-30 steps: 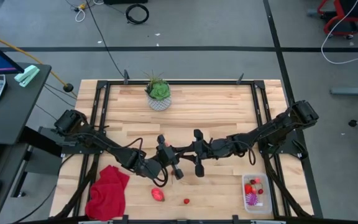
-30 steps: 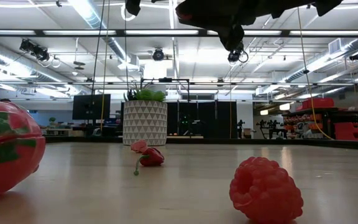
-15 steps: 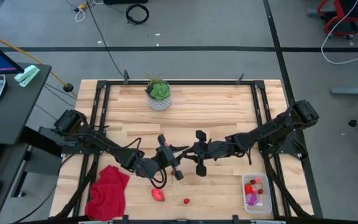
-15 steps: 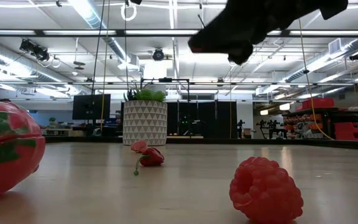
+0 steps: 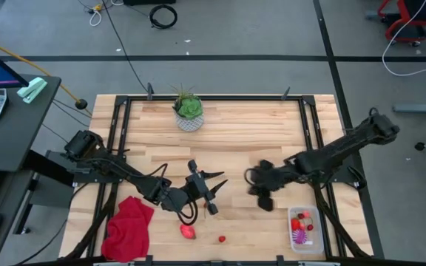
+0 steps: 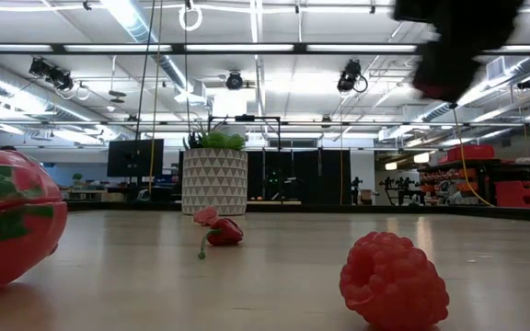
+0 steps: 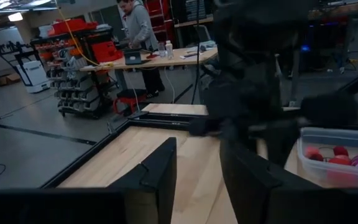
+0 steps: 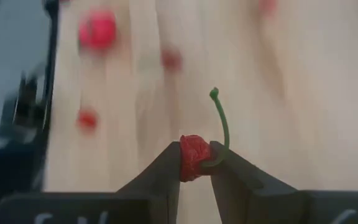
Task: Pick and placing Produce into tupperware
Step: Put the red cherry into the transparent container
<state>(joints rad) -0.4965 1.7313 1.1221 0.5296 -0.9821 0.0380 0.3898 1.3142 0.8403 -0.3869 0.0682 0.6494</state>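
Observation:
My right gripper [image 5: 257, 188] hangs over the table's middle right, tipped downward, shut on a small red piece of produce [image 8: 193, 157] with a green stem [image 8: 221, 121]. It also shows as a dark shape [image 6: 456, 51] in the low view. My left gripper [image 5: 217, 192] stands open and level at mid-table with nothing between its fingers [image 7: 161, 177]. The clear tupperware [image 5: 302, 230] sits at the near right and holds red pieces and a purple ball. A red-pink oval piece [image 5: 188, 231] and a small red berry [image 5: 221, 239] lie near the front edge. My right gripper pinches the small red piece's body [image 8: 191, 163] between its two fingertips. The green stem curves up past one finger. The fingers slant downward from the table's right side, and the piece is lifted clear of the table.
A red cloth [image 5: 128, 229] lies at the near left. A green plant in a white pot [image 5: 188, 112] stands at the far middle. The low view shows a raspberry [image 6: 394, 280], a small stemmed red piece [image 6: 221, 230] and a big red-green piece [image 6: 7, 225] on the wood.
The two grippers were together at mid-table. My left gripper has opened and kept its place. My right gripper has drawn away toward the table's right edge with the red stemmed piece, rolling and tipping its fingers downward.

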